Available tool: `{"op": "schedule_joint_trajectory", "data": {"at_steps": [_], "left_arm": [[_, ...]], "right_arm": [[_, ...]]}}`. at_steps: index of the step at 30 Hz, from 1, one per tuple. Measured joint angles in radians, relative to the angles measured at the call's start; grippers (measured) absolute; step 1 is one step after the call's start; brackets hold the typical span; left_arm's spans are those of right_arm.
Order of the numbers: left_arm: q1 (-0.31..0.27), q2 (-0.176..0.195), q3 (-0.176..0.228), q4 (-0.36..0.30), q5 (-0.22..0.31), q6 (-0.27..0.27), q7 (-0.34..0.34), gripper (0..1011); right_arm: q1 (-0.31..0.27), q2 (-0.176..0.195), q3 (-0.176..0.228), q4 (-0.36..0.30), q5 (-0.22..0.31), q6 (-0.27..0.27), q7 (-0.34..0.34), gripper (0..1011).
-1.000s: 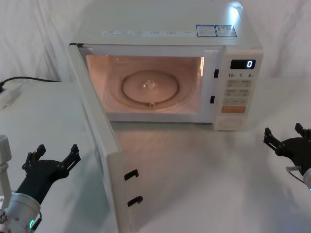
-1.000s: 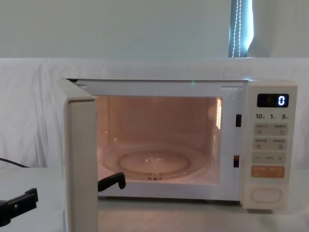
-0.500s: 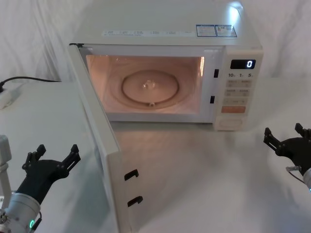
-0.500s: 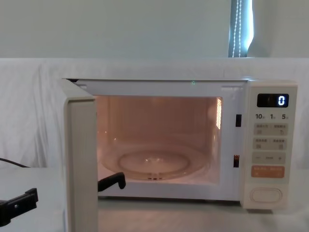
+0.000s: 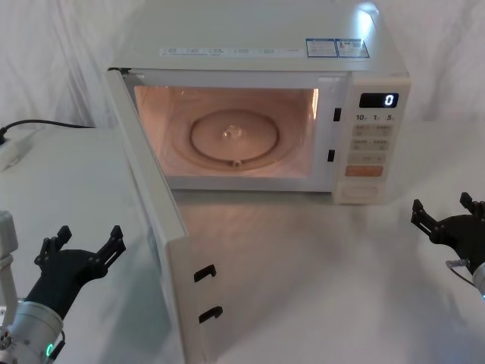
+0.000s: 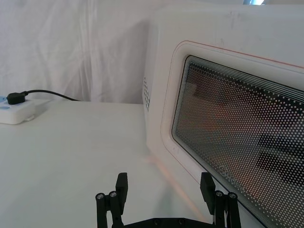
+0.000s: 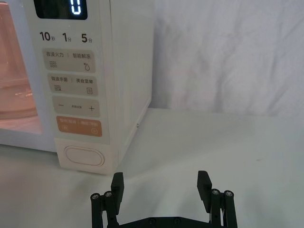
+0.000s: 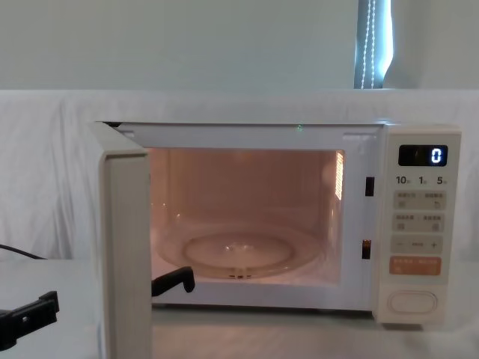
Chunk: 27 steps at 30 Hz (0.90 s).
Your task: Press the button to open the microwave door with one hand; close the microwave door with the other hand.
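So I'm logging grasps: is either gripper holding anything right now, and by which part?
Nothing is held. The left gripper is open beside the open microwave door; the right gripper is open, short of the button.

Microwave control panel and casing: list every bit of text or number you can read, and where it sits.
"0": display at the top of the control panel.
"10", "1", "5": row under the display, each followed by a small unreadable unit character.
"−" and "+": wide key.
Small keys: "微波火力", "智能解冻", "微波杀菌", "美食菜单"; orange key: characters only partly legible.
Stickers on the microwave top: unreadable.
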Motion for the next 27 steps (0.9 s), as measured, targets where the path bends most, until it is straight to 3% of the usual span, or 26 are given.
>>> {"op": "schedule_joint_trajectory", "data": {"at_steps": [13, 22, 27], "left_arm": [[0.000, 0.000, 0.000, 0.000, 0.000, 0.000, 0.000, 979], [0.000, 0.000, 0.000, 0.000, 0.000, 0.000, 0.000, 762], [0.000, 0.000, 0.000, 0.000, 0.000, 0.000, 0.000, 561]], "right_arm": [[0.000, 0.000, 0.000, 0.000, 0.000, 0.000, 0.000, 1002], [0.000, 0.000, 0.000, 0.000, 0.000, 0.000, 0.000, 1002], [0.000, 0.000, 0.000, 0.000, 0.000, 0.000, 0.000, 1002]]}}
